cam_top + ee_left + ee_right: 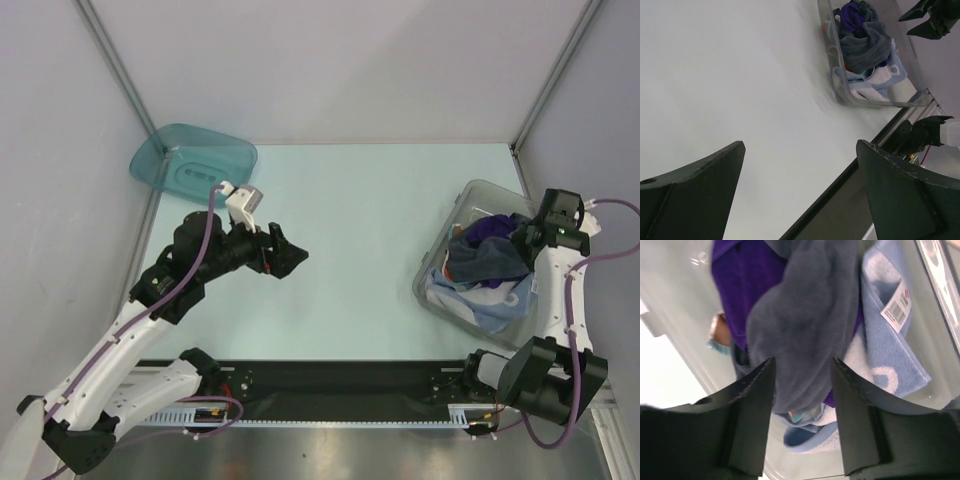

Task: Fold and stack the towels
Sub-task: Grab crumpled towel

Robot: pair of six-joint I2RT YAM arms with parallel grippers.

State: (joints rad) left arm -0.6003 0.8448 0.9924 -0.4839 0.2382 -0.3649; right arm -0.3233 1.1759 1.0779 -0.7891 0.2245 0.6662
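Note:
Several towels lie heaped in a clear plastic bin (470,192) at the table's right. A dark grey-blue towel (490,258) is on top, with a deep purple one (490,228) behind it and a light blue one (492,312) underneath. My right gripper (520,238) hangs over the bin's far right side. In the right wrist view its jaws (803,362) stand apart on either side of a hump of the grey towel (800,315), and the purple towel (740,275) and light blue towel (885,340) lie beside it. My left gripper (292,258) is wide open over the bare table, holding nothing (801,145).
A teal plastic tray (195,160) sits at the far left corner of the table. The enclosure's walls close in the left, back and right. A black rail (340,380) runs along the near edge between the arm bases. The bin (837,95) shows in the left wrist view too.

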